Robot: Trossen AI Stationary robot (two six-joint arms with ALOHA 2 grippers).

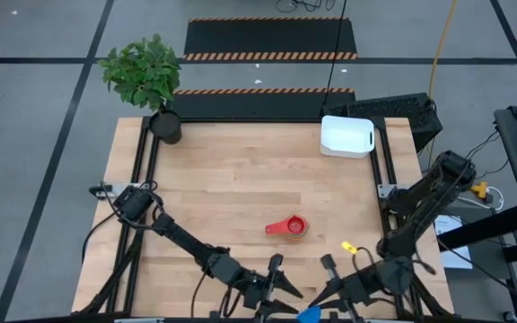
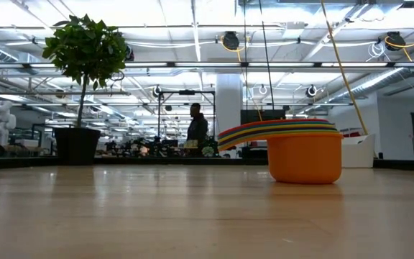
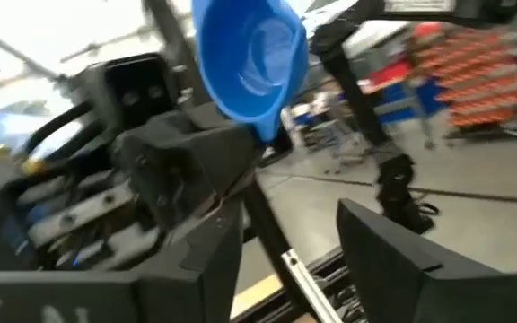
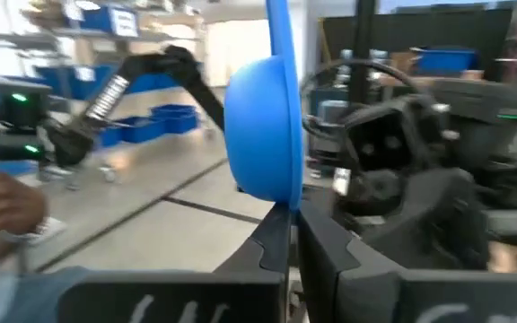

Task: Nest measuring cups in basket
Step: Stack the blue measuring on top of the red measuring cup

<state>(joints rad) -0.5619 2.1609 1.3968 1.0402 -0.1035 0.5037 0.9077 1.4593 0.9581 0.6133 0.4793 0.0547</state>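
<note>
A: Can you read any words or numbers here?

B: No. There are none on the cups (image 2: 304,147), the basket (image 1: 346,136) or the table (image 1: 240,188) (things in the room are too blurry).

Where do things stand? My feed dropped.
Left tool open. Right tool shut on blue cup, at near edge. Cup stack mid-table, basket far right corner. Nothing between them.

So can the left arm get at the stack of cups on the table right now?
Probably yes. The left gripper stands open and empty at the near edge, and bare table lies between it and the stacked cups. The right gripper holds the blue cup off to the side.
</note>
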